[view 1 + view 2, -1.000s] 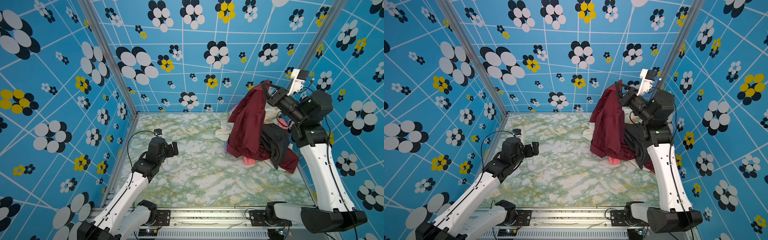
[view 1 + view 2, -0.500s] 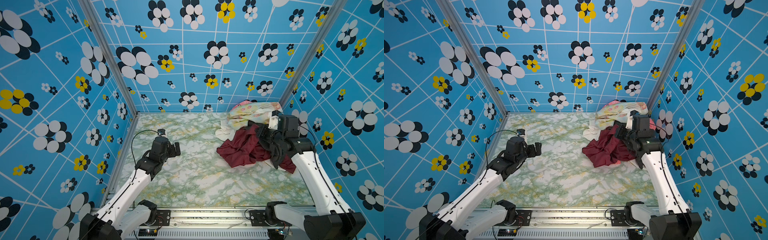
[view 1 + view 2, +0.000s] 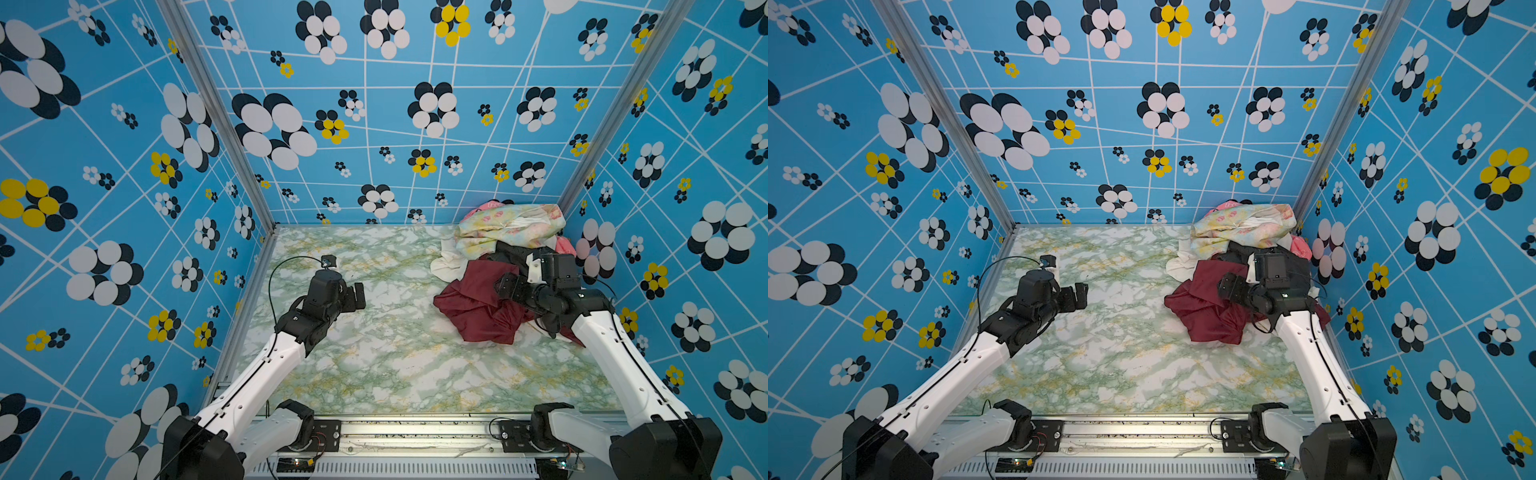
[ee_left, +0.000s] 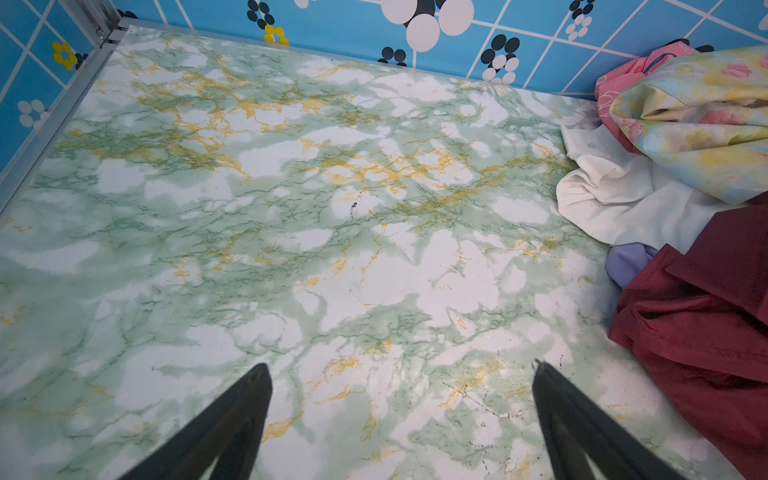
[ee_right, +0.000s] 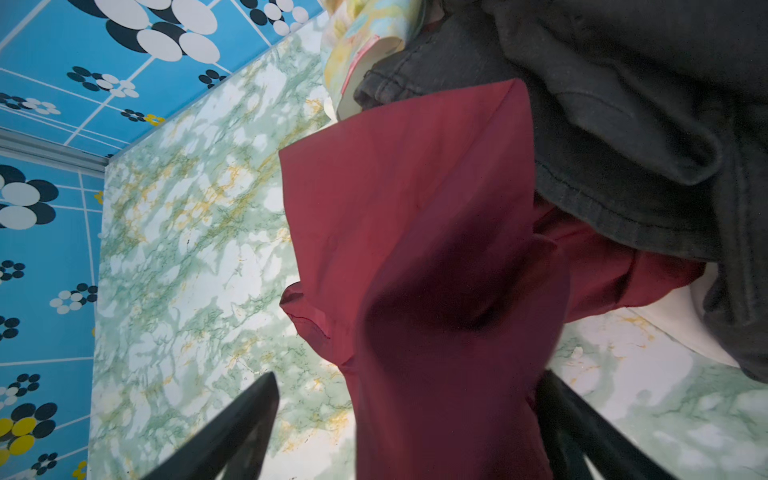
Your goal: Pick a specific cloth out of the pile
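Taking the table (image 3: pixel 386 374) in a top view as a dial, twelve at the far wall: at nine o'clock the left gripper (image 3: pixel 360 296) hovers over bare marble, its fingers (image 4: pixel 249 399) spread wide and holding nothing; at three o'clock the right gripper (image 3: pixel 504 286) sits low over the cloth (image 3: pixel 469 313), and its wrist view shows the fingers (image 5: pixel 253 411) spread apart too, with a maroon fold lying loose between them, unpinched.

The cloth is crumpled on the table at three o'clock; its far and right-hand parts run under the black garment (image 5: pixel 623 104) and touch the white garment (image 4: pixel 615 195), so I judge it only partly free of the pile (image 3: pixel 511 226), which fills the one o'clock corner.

The step in hand looks like a fresh grasp; done well, the right gripper would close on that thick fold rather than a single thin layer, since smooth fabric slips; then draw low and slowly toward eight o'clock, letting the black garment slide off rather than ride along; the left gripper could take the hem at the cloth's nine o'clock edge.
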Motion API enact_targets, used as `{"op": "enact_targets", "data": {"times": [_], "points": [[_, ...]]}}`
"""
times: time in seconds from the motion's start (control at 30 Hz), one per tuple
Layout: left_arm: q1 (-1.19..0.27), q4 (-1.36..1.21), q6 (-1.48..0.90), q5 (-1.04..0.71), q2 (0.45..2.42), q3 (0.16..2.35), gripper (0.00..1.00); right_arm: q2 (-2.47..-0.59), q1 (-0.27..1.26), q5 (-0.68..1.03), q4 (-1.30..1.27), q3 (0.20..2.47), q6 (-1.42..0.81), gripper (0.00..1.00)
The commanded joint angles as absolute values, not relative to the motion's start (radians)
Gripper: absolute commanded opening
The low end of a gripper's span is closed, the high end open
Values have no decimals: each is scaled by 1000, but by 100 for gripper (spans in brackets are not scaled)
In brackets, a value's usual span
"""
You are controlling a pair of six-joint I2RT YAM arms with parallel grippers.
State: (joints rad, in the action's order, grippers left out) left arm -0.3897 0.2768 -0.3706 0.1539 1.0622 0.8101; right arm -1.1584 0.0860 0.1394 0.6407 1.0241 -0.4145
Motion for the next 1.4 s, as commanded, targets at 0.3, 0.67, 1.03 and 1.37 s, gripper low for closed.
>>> {"op": "enact_targets", "data": {"times": [0.3, 0.67, 1.03, 1.37], "points": [[-405, 281, -355, 164, 1058, 836, 99, -1322, 94, 106, 519, 913, -382, 99], [-410, 284, -353, 173, 1060, 843, 99, -1460, 219, 135, 389, 919, -432, 99], [-411, 292, -346, 187, 1057, 840, 99, -1513, 233, 57, 423, 951, -470, 49], [-412, 286, -348, 186, 1048, 831, 99, -1347, 233, 25, 477, 986, -475, 0]]}}
